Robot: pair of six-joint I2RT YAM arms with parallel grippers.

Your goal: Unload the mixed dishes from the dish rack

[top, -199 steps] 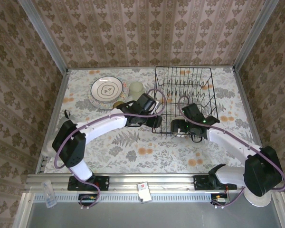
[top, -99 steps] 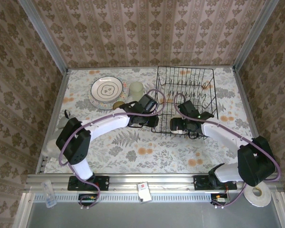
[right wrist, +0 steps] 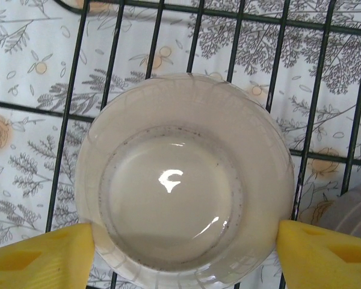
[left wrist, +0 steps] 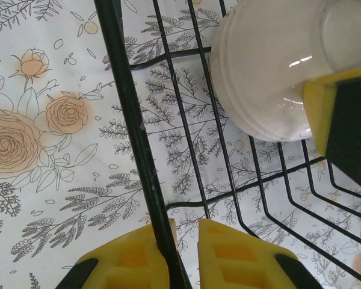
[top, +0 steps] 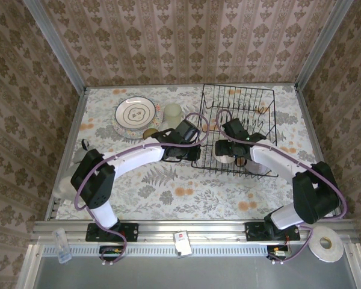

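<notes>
Nothing legible appears in any of the views: no words, brand names, numbers or signs. At the bottom centre of the top view, a small white box on the rail carries a red mark too small to make out. In the upper left, the plate bears a dark drawn motif rather than letters.

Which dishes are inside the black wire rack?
The cream bowl and a pinkish, see-through dish: both sit among the wires of the rack. The plate, the glass and the little brown cup stand outside it on the table.
</notes>
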